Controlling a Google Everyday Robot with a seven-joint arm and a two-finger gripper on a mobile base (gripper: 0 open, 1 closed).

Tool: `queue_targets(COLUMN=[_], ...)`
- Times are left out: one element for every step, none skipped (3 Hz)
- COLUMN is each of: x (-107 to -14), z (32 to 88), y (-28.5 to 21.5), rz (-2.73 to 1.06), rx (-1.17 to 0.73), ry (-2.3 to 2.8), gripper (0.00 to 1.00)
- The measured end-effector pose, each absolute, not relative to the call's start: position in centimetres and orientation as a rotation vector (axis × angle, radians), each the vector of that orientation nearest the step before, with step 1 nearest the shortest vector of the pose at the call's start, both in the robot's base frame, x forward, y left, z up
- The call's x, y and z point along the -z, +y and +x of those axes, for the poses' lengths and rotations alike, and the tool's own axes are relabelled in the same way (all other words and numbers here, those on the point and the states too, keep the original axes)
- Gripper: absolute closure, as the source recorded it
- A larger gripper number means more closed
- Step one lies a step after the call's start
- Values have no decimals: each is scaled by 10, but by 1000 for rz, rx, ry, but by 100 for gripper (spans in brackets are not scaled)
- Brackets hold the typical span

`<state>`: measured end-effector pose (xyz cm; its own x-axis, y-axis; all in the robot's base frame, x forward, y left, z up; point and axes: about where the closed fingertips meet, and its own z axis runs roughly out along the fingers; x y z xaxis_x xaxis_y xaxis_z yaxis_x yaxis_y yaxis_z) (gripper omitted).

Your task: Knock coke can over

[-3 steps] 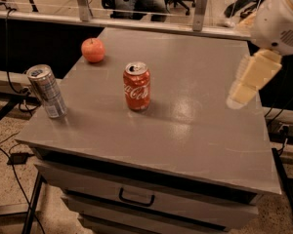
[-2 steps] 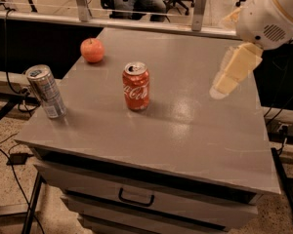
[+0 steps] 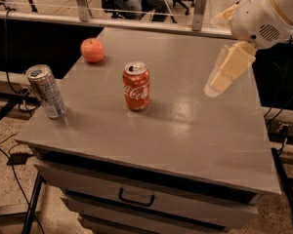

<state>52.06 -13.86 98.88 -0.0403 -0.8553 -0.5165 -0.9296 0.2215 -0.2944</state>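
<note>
The red coke can with white script and a silver top stands upright on the grey table, left of the middle. My gripper hangs from the white arm at the upper right, its cream fingers pointing down and to the left above the table. It is to the right of the can, well apart from it, and holds nothing that I can see.
A red apple sits behind and left of the can. A silver-grey can with a blue-marked top stands near the table's left edge. A drawer with a dark handle is under the tabletop. Railing and chairs stand behind.
My arm and gripper have moved left and forward over the table, closer to the coke can. The cans and the apple have not moved.
</note>
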Motion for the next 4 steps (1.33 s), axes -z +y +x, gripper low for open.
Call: queue_targets(x=[-980,-986,-993,-998], z=[525,527,531,535], y=[-115,-78,-48,-27], rz=[-1641,-1587,-1528,-1490], rx=[-300,-443,-560,-636], ry=[1713,1530,1426,1378], gripper=[0,0,0,0])
